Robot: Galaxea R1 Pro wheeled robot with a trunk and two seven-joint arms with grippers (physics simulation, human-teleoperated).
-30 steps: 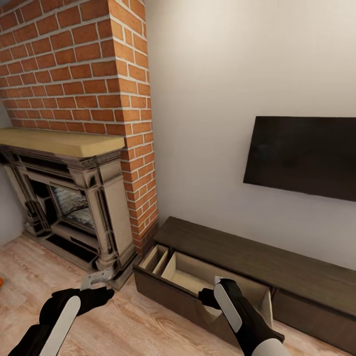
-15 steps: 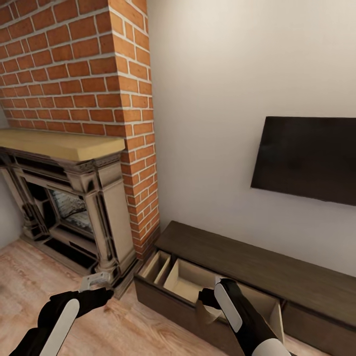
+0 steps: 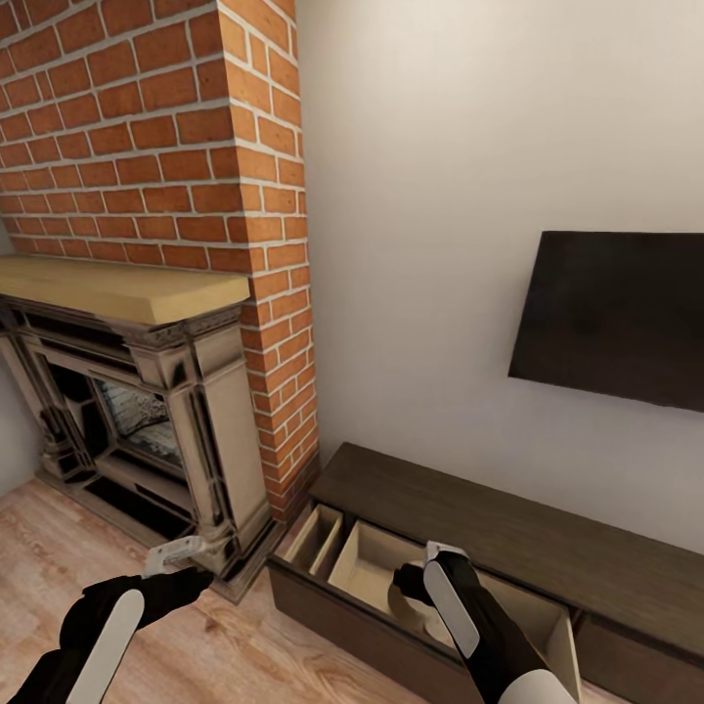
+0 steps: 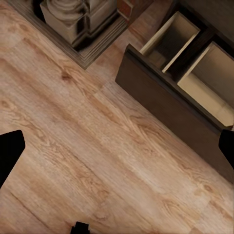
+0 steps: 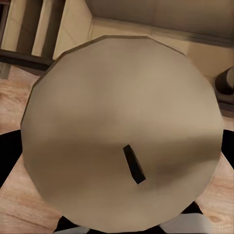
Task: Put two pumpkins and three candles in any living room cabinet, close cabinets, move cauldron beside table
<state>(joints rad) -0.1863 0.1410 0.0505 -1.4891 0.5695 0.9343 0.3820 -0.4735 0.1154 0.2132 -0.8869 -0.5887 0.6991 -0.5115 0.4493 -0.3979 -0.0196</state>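
Indoors, a simulated living room corner seen from the robot's head: a brick fireplace (image 3: 147, 391) with a pale wood mantel stands at the left, a black wall TV (image 3: 611, 318) at the right. Low along the wall runs the dark brown cabinet (image 3: 508, 518), its left drawer (image 3: 337, 562) pulled open and showing pale compartments. The right gripper (image 3: 416, 585) hangs over that open drawer, clamped on a beige candle (image 5: 122, 131); in the right wrist view the candle's round top with its dark wick sits between the black fingers, above the drawer. The left gripper (image 3: 176, 557) hovers over the light plank floor (image 4: 87, 146) near the fireplace base, spread wide and holding nothing
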